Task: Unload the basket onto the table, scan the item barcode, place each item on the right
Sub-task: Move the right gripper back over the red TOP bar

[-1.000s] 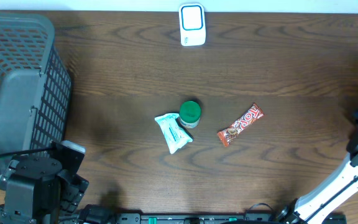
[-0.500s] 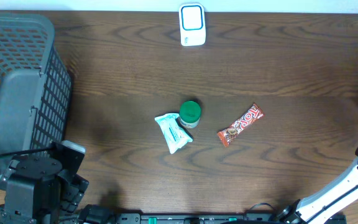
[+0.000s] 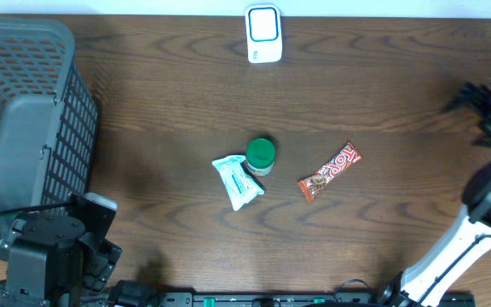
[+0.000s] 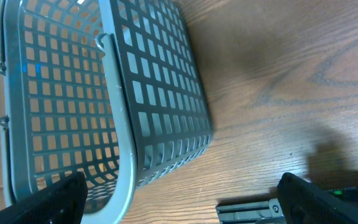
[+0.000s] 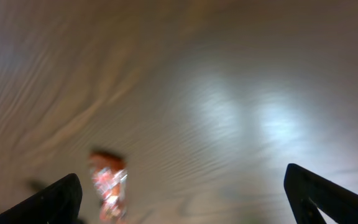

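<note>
Wood-grain table (image 3: 143,77), with three items bunched near its middle where either arm could reach them: candy bar (image 3: 330,170), green-capped jar (image 3: 260,156), white packet (image 3: 239,182). The scanner (image 3: 263,34) waits at the far edge. Your right gripper (image 3: 477,101) hangs by the right edge, jaws spread, holding nothing, and its camera catches the candy bar, so that's probably your pick. Your left gripper (image 4: 179,196) is spread wide too, parked at the near-left corner beside the basket (image 3: 24,128).
</note>
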`<state>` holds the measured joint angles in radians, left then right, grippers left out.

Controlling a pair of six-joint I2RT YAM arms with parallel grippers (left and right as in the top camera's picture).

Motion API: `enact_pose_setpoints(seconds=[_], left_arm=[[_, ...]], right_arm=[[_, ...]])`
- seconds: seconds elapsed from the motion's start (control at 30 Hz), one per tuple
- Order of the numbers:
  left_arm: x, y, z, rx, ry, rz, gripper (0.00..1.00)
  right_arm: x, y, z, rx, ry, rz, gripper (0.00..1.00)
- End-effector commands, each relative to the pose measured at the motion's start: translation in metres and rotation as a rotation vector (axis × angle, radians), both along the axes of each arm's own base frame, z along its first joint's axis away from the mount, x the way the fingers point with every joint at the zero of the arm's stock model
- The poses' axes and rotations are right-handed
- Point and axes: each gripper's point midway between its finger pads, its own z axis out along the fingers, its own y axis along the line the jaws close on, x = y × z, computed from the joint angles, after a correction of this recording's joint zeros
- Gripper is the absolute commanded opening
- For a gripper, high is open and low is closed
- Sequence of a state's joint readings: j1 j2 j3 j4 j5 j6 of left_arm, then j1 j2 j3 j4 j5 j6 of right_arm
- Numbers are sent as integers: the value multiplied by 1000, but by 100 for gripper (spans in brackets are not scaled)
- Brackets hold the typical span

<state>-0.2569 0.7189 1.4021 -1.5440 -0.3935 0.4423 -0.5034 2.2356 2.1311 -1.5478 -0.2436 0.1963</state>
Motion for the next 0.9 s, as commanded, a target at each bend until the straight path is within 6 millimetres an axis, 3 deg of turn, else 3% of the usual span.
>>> enact_pose_setpoints(seconds=[0.0, 0.03, 0.13, 0.3, 0.47, 0.6, 0.73, 0.87], left_arm=[[0, 0, 2, -8, -8, 10, 98], [0, 0, 2, -8, -8, 10, 98], [0, 0, 2, -8, -8, 10, 98], [0, 0, 2, -8, -8, 10, 98], [0, 0, 2, -8, -8, 10, 98], [0, 0, 2, -9, -9, 11, 98], [0, 0, 2, -8, -8, 10, 98], [0, 0, 2, -8, -8, 10, 98]], right_arm=[[19, 69, 8, 81, -29, 161, 99], [20, 92, 9, 85, -21, 251, 99], [18, 133, 7, 60, 9, 422, 99], [10, 187, 4, -40, 76, 590, 99], [6, 219, 2, -206, 122, 644, 99], [3, 239, 12, -371, 112, 675, 99], [0, 241, 37, -593, 73, 682, 99], [-18, 271, 78, -663, -42, 751, 99]])
